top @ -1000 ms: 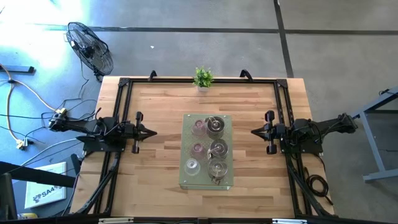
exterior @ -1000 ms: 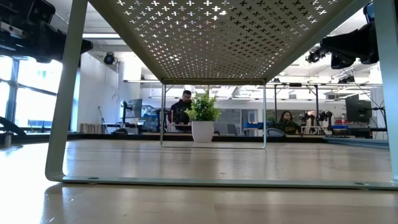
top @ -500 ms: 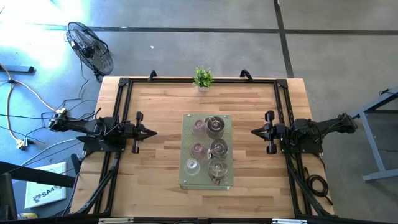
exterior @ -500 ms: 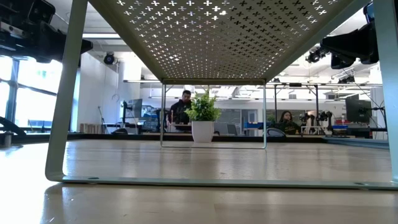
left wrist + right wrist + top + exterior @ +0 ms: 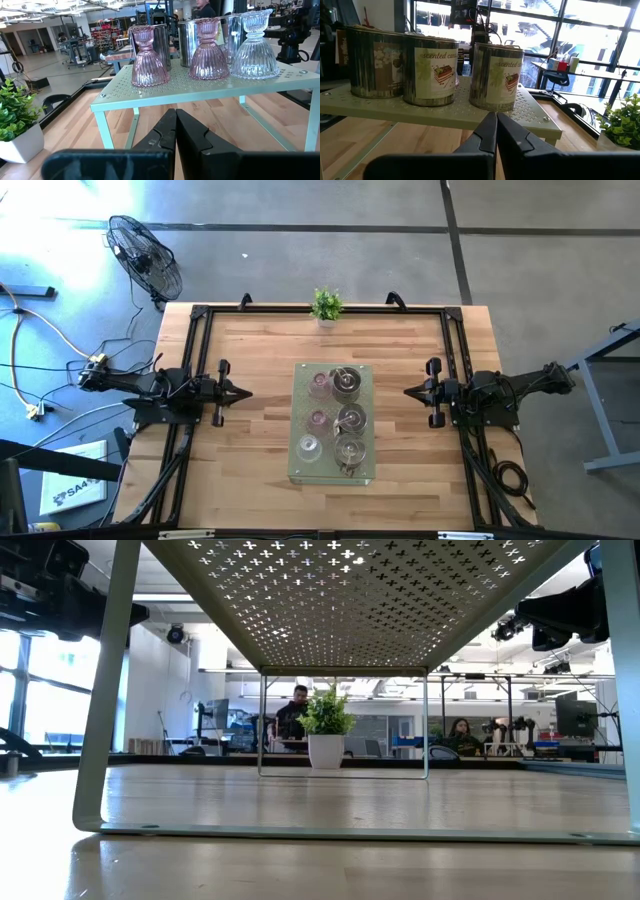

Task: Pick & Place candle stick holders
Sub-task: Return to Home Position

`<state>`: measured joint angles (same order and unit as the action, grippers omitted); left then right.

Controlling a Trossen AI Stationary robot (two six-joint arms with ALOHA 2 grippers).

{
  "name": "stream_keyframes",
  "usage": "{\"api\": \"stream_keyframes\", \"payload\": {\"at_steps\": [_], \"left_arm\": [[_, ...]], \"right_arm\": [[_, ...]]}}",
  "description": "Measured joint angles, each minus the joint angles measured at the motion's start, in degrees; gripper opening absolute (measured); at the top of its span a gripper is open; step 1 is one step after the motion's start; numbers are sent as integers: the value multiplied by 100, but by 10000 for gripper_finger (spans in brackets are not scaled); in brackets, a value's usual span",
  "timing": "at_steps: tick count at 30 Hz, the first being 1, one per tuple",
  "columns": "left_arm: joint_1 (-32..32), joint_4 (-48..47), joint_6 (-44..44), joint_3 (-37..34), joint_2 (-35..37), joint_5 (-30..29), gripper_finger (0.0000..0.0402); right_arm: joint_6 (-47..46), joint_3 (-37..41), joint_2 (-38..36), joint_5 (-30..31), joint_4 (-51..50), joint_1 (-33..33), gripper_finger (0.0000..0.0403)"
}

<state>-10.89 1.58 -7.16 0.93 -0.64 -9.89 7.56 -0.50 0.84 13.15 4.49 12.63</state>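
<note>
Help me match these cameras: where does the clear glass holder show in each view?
High view: clear glass holder in the shelf's left column, at the end farthest from the potted plant.
Low view: not in it; only the shelf's underside shows.
Left wrist view: at right, beside two pink holders.
Right wrist view: not visible behind the silver tins.
Shared landmark: the potted plant, in all four.

A lab hall: concrete floor point(image 5: 330, 255), distant workbenches point(image 5: 116, 55).

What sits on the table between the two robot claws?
From above: a pale green shelf carrying three candle holders and three silver tins, between the left gripper and right gripper.
</note>
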Motion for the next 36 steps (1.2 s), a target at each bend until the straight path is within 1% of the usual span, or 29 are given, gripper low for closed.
{"api": "stream_keyframes", "payload": {"at_steps": [36], "left_arm": [[0, 0, 0, 0, 0, 0, 1]], "right_arm": [[-1, 1, 0, -2, 0, -1, 5]]}}
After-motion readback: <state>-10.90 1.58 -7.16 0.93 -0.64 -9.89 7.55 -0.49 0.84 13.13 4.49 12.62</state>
